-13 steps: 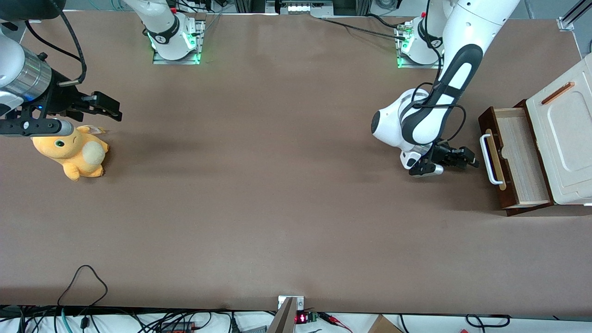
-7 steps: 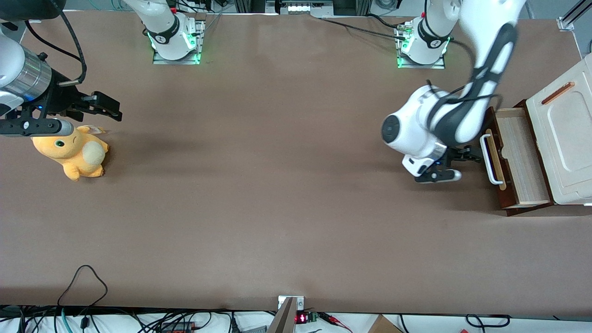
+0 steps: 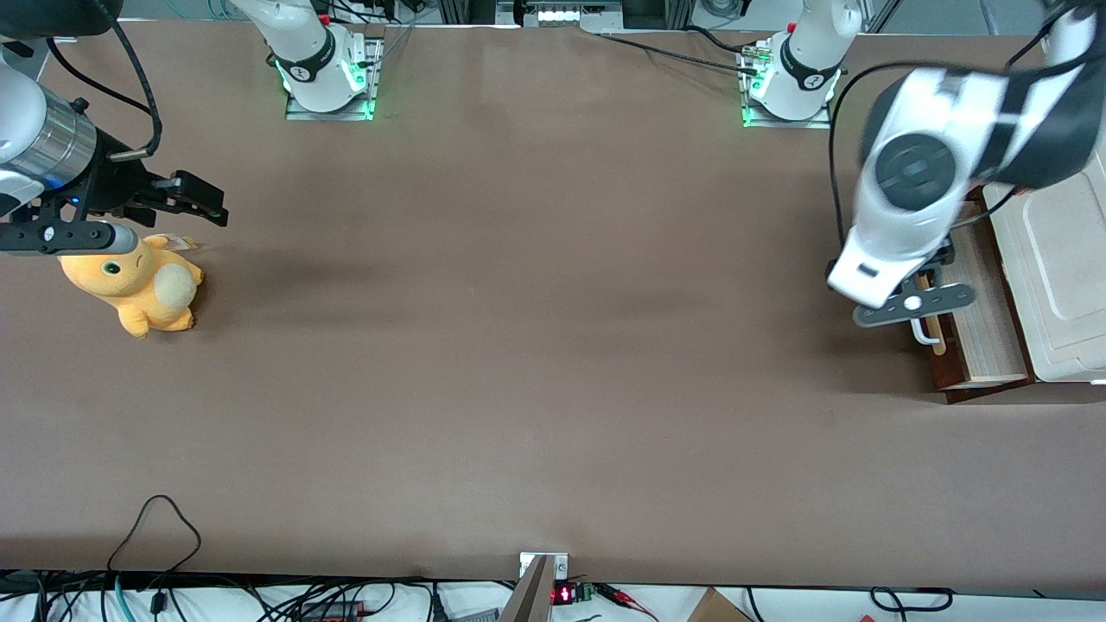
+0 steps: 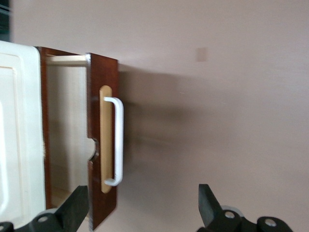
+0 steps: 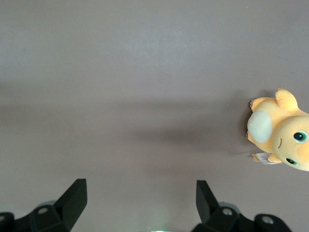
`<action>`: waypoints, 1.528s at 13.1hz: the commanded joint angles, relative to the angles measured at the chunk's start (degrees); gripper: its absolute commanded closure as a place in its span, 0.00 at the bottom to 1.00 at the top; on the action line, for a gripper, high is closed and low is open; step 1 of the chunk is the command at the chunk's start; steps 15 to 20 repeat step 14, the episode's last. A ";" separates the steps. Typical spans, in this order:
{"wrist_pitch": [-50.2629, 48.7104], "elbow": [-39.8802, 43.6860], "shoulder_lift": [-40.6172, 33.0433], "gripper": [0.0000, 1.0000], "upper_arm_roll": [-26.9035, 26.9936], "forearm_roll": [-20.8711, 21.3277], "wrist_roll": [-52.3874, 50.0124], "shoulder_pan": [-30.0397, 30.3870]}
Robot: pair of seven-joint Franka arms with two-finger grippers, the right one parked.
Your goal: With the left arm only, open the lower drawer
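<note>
The lower drawer (image 3: 981, 337) stands pulled out of the cabinet toward the parked arm's end, its light wood inside showing. Its dark brown front (image 4: 102, 145) carries a white bar handle (image 4: 118, 140) on a pale wood strip. The left arm (image 3: 916, 181) hangs high over the drawer's front and hides much of it in the front view. My gripper (image 4: 140, 210) is open and empty, well above the table. One finger (image 4: 72, 212) is over the drawer front's edge and the other (image 4: 207, 205) is over bare table. It touches nothing.
The white panelled cabinet top (image 3: 1067, 276) sits at the working arm's end of the brown table (image 3: 518, 345). An orange plush toy (image 3: 138, 285) lies near the parked arm. Cables (image 3: 155, 527) trail at the table's near edge.
The left arm has risen and swung from the table beside the handle to a place over the drawer front. The drawer stays pulled out as before.
</note>
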 commanded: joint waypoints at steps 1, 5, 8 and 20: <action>0.16 0.57 -4.85 0.00 3.01 -10.56 11.12 2.32; -1.85 1.27 -8.11 0.00 8.04 -18.59 22.06 2.32; -5.90 5.04 -8.03 0.00 8.13 -19.82 21.98 2.23; -6.43 5.41 -7.85 0.00 7.96 -20.00 21.98 2.23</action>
